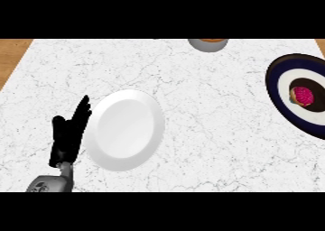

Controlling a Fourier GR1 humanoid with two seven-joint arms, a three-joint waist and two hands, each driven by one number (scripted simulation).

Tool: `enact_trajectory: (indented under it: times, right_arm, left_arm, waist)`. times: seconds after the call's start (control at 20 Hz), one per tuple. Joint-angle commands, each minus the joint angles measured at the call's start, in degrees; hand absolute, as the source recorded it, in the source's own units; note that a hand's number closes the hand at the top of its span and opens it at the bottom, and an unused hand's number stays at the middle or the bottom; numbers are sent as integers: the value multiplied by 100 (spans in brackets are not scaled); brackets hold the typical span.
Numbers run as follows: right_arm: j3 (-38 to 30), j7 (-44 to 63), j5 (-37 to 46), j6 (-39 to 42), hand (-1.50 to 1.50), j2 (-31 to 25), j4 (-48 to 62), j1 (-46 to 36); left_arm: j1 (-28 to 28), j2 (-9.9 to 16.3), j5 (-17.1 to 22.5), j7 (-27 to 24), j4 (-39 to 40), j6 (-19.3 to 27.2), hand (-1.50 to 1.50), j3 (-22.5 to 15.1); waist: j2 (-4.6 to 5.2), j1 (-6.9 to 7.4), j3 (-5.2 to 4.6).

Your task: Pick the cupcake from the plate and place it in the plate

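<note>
Head view, looking steeply down: white marble counter (pixel 212 117) with fine grey veining, smooth and flat; strips of brown wood show at the far left and far right corners. Two plates. One plain white plate (pixel 125 130), glossy, oval in outline from this angle, long axis running near to far, sits left of centre. One dark plate (pixel 285 97) with a navy rim, white ring and dark centre lies at the right edge, partly cut off. One cupcake (pixel 302 96), magenta frosting with a lumpy texture over a pale base, rests on the dark plate's centre; too small to tell which way it leans. One round grey bowl-like object (pixel 208 43) with an orange interior sits at the far edge, cropped. One hand visible: left hand (pixel 67 135), black, fingers straight and close together, pointing away, just beside the white plate's left rim, holding nothing. Grey forearm (pixel 55 179) below it.
</note>
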Motion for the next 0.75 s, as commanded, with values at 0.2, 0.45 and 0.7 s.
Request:
enact_trajectory:
  times: [0.2, 0.45, 0.7]
  right_arm:
    - [-255, -329, -224, 98, -150, -144, 103, 239]
    - [-397, -479, -347, 114, -150, -229, 117, 449]
    - [-339, -159, -258, -155, -150, -300, 72, 317]
  left_arm:
    - [29, -1, 41, -83, 73, -68, 0, 25]
    - [33, -147, -97, -120, 70, 62, 0, -114]
    - [-20, -34, 33, -63, 36, -60, 0, 17]
  waist:
    - [12, -19, 7]
    - [26, -60, 22]
    - [32, 62, 19]
